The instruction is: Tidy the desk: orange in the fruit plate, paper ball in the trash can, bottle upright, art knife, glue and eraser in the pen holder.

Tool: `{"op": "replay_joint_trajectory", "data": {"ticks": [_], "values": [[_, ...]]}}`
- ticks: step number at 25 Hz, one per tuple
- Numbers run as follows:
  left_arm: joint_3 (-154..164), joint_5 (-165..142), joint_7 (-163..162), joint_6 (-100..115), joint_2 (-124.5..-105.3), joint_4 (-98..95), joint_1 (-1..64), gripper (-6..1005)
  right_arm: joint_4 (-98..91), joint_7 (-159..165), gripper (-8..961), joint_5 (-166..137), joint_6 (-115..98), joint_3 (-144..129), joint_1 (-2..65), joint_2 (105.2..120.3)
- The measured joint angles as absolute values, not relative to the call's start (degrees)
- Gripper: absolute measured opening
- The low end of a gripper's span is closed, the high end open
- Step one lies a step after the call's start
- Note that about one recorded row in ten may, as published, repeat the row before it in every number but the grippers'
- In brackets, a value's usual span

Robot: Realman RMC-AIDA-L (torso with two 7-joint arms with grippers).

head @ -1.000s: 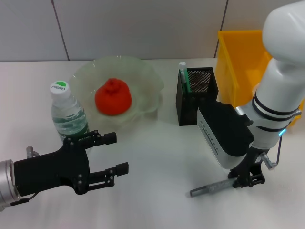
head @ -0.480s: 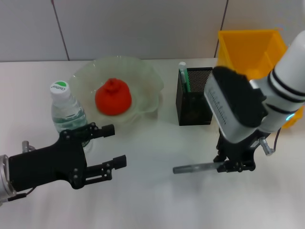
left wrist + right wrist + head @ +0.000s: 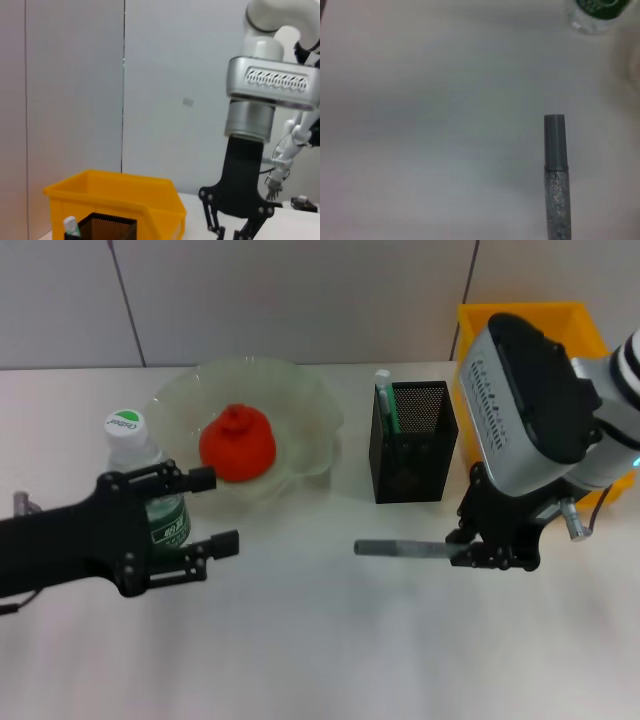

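Observation:
My right gripper (image 3: 492,546) is shut on the end of a grey art knife (image 3: 405,549) and holds it level above the table, in front of the black mesh pen holder (image 3: 412,445). The right wrist view shows the knife's grey tip (image 3: 555,145) over bare table. A white-and-green stick (image 3: 384,400) stands in the holder. The orange (image 3: 238,445) lies in the glass fruit plate (image 3: 305,390). The bottle (image 3: 133,465) stands upright, partly behind my open left gripper (image 3: 212,510). The paper ball and eraser are out of view.
The yellow trash can (image 3: 520,340) stands at the back right behind the pen holder, and also shows in the left wrist view as the yellow bin (image 3: 115,200). A wall runs along the table's far edge.
My right gripper has lifted the art knife off the table and carried it left and back toward the pen holder. My left gripper has moved back, close to the bottle.

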State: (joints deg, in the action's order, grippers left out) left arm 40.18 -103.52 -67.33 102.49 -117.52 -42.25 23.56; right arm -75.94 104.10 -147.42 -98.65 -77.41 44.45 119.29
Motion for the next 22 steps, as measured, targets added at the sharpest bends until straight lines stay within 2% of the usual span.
{"op": "replay_joint_trajectory", "data": {"ticks": [11,22], "values": [[41.06,-104.1,-70.81,102.74,-117.55,-46.71,24.11,746,-81.43,107.61,141,-141.67,-99.57,-74.28,41.47,119.34],[41.93,-104.24,-69.73,102.71,-117.93,-46.04,23.7,744,-81.21,104.89,139,-129.62,-95.4,-67.66,33.44,119.29]]}}
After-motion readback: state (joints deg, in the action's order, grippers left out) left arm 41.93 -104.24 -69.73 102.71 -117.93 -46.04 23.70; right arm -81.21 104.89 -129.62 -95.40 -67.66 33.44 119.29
